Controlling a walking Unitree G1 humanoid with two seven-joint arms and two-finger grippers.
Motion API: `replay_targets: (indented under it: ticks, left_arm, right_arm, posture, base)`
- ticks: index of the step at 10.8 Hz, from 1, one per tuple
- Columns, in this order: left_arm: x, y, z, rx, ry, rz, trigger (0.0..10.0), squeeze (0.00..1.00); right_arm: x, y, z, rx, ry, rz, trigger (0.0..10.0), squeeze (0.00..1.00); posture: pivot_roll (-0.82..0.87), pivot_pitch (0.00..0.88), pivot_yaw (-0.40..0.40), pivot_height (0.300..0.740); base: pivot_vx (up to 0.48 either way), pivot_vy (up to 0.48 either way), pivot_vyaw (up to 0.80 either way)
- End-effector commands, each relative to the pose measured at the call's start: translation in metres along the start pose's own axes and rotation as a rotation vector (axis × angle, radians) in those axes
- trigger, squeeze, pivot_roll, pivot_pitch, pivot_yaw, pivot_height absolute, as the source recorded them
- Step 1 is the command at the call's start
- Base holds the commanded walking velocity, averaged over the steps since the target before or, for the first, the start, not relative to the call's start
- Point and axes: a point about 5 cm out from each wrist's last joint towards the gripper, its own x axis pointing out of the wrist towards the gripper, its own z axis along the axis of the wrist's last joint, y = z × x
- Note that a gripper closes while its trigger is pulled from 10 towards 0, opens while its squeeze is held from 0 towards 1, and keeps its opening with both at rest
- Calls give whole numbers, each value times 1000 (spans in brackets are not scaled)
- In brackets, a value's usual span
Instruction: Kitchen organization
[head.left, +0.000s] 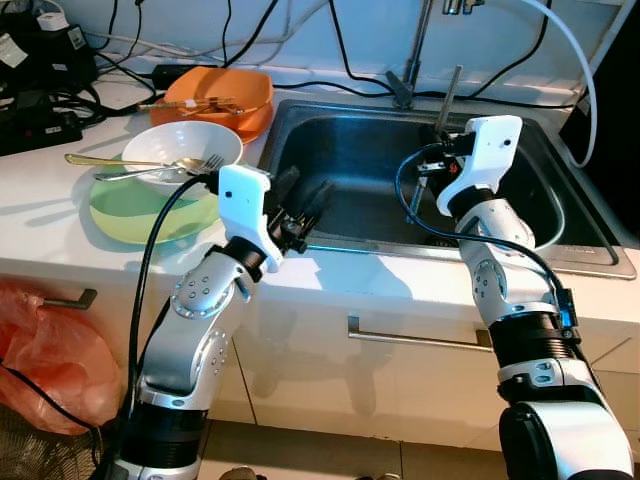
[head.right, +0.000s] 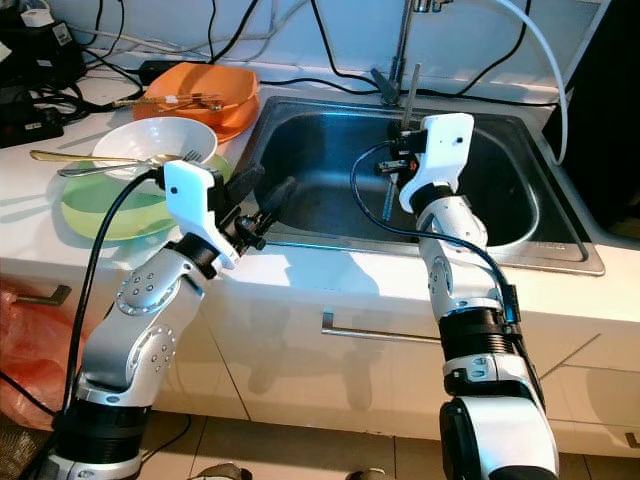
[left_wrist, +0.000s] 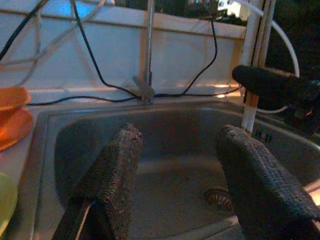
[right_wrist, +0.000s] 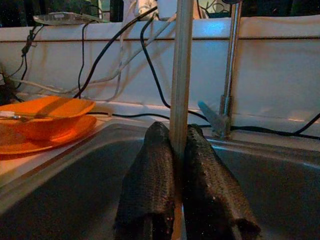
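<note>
black cables (head.left: 350, 60) along the back wall (orange-red bag (head.left: 45, 365) on the floor)

Home kitchen, steel sink (head.left: 360, 165) with tap (head.left: 412, 60) set in a white tabletop (head.left: 60, 215), stacked bowls and plates (head.left: 180, 150), cabinet drawer handle (head.left: 415, 338) below

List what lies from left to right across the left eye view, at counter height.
Green plate → white bowl → left hand, open at the sink's near rim → sink → right hand, shut on a thin upright stick over the basin.
</note>
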Motion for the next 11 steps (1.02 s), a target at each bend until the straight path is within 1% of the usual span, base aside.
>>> replay_targets:
  ticks: [1,5,7,9,10,11]
  left_arm:
    - [3,0,1,11,9,-10,10000,0]
    - [2,1,2,13,12,-11,10000,0]
    - [2,1,0,17,29,-21,10000,0]
    - [-3,3,-6,35,73,-42,10000,0]
    - [-6,3,-7,43,78,-42,10000,0]
    - [-8,4,-7,45,85,-41,10000,0]
  right_arm:
    - [2,1,3,-13,3,13,10000,0]
    - [1,2,2,-13,7,17,10000,0]
    - [0,2,1,-9,10,23,10000,0]
    - [1,2,0,-21,40,40,10000,0]
    - [1,2,-2,-33,58,49,10000,0]
    - [1,1,-4,-27,68,43,10000,0]
  posture:
    - [92,56,-16,740]
    - [91,58,-12,740]
    - [91,68,-9,740]
    - [101,85,-14,740]
    - [107,96,-16,740]
    - [107,96,-16,740]
  base:
    - [0,0,0]
    - [0,0,0]
    - [0,0,0]
    - [0,0,0]
    - [0,0,0]
    - [0,0,0]
